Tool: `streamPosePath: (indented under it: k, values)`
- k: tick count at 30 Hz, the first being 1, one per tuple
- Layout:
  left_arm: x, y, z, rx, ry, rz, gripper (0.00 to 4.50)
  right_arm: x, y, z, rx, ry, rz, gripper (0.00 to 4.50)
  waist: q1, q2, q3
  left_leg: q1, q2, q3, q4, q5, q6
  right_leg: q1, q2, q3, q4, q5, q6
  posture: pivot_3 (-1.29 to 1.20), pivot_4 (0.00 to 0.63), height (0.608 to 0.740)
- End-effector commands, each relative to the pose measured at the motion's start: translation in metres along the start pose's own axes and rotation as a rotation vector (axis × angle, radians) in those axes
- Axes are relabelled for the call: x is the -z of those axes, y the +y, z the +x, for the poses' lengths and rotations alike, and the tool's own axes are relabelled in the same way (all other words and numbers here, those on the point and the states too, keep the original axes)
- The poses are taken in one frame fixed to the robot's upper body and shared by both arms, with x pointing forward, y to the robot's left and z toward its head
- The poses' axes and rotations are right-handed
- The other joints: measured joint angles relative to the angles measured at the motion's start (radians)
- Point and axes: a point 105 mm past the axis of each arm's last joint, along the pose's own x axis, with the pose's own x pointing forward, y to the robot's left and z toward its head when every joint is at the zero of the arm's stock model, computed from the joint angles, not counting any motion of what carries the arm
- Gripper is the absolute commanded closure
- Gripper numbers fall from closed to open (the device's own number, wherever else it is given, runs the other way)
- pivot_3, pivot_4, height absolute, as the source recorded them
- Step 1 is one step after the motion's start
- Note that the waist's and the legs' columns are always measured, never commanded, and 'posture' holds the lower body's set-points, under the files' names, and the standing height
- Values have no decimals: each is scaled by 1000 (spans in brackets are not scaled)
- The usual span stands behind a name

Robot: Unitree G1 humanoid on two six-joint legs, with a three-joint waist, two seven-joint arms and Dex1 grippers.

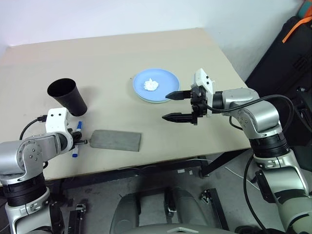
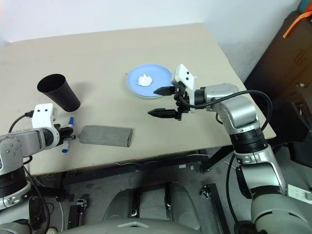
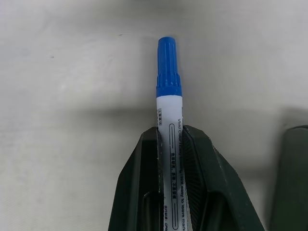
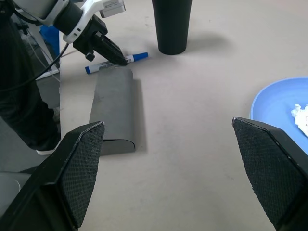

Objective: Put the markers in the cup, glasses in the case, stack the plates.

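Plates: found stacked. Blue plate (image 1: pixel 157 84) seated on the mint plate (image 1: pixel 148 100), of which a thin edge shows beneath; small white wad of tissue (image 1: pixel 150 85) lying on top. Step judged complete.

Glasses: not located. Grey case (image 1: pixel 117 141) lying closed near the front edge of the worktop (image 1: pixel 112 58); contents cannot be told. Step judged likely done, unconfirmed.

Markers: in hand, unfinished. Left hand (image 3: pixel 171 139) clamped on the barrel of the blue-capped marker (image 3: pixel 169 103), which lies low at the worktop just beside the case's end, cap pointing away from the fingers. Black-capped marker unaccounted for; possibly inside the black cup (image 1: pixel 68 96), whose interior cannot be read.

Cup standing upright near the marker, on the far side of it.

Right hand (image 1: pixel 181 105) idle, fingers well apart, held above the worktop just beside the plates, gripping nothing.

Remaining, by judgement: lift of the blue-capped marker, carry to the cup, drop in.
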Motion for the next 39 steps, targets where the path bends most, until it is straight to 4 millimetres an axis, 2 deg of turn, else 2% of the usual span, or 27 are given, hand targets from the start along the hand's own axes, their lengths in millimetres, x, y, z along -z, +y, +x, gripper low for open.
streamPosePath:
  k: [1, 3, 7, 10, 14, 17, 19, 23, 26, 29, 32, 36, 39]
  values:
    - [-27, -25, -17, 153, -131, 22, 4238, -9, 1, 0, -2, -19, -41, 0, 1, 0, 0, 0, 0, 0, 0, 0, 0, 0, 0, 0, 0, 0, 0, 0, 150, 730]
    - [-26, -37, -24, 254, -131, 71, 4238, -9, 1, 0, -2, -19, -39, 0, 1, -1, 0, 0, 0, 0, 0, 0, 0, 0, 0, 0, 0, 0, 0, 0, 150, 730]
    - [-32, -39, -35, 277, -199, 209, 4238, -11, 2, 2, -7, -25, -39, 0, -7, -1, 0, 0, 0, 1, -1, 0, 0, -1, 0, 1, 0, 0, 0, 0, 150, 730]
    - [-68, -53, -53, 329, -470, 311, 4238, -12, 1, 2, -5, -31, -38, 0, 1, -1, 1, 0, 0, 0, -1, 0, 0, -1, 1, 0, 0, 0, 0, 0, 150, 730]
    - [-85, -72, -68, 413, -656, 419, 4238, -14, 1, 3, -2, -40, -39, 0, 2, -1, 1, 0, 0, 0, 0, 0, 0, 0, 0, 0, -1, -2, -3, 0, 150, 730]
    - [-108, -73, -77, 367, -878, 397, 4238, -14, 0, 3, 8, -43, -45, 0, 3, -1, 1, -1, -1, 1, 0, 0, 0, 0, -1, 0, -2, -2, -3, 0, 150, 730]
    - [-119, -67, -75, 294, -935, 396, 4238, -14, -1, 3, 14, -43, -46, 0, 3, -1, 1, -2, -1, 1, 0, 0, 0, 0, -1, 0, -3, 0, 0, 0, 150, 730]
    - [-147, -38, -70, 77, -1057, 340, 4238, -14, -1, 3, 17, -44, -44, 0, 2, -1, 1, -1, 0, 1, -1, 0, 0, -1, 0, 0, -2, 0, 0, 0, 150, 730]
    - [-156, -32, -72, 28, -1118, 371, 4238, -14, -1, 3, 19, -42, -45, 0, 1, -1, 1, -1, 0, 1, -1, 0, 0, -1, 0, 0, -1, 0, 0, 0, 150, 730]
    - [-166, -18, -74, -84, -1173, 407, 4238, -14, -1, 4, 22, -42, -45, 0, 2, -1, 1, -1, 0, 2, -1, 0, 0, -1, 0, 0, -1, 0, 0, 0, 150, 730]
    - [-167, -8, -73, -158, -1202, 459, 4238, -14, -1, 3, 26, -43, -43, 0, 2, -1, 1, -2, 0, 2, -1, 0, 0, -1, 0, 0, -1, 0, 0, 0, 150, 730]
    - [-166, 13, -65, -224, -1206, 395, 4238, -14, -2, 3, 35, -42, -43, 0, 3, -1, 1, -2, 0, 3, -1, 0, 0, -1, 0, 0, -1, 0, 0, 0, 150, 730]
    - [-165, 19, -63, -261, -1214, 413, 4238, -14, -2, 2, 41, -40, -45, 0, 3, -1, 1, -1, 1, 3, -1, 0, 0, -1, 0, 0, -1, 0, 0, 0, 150, 730]
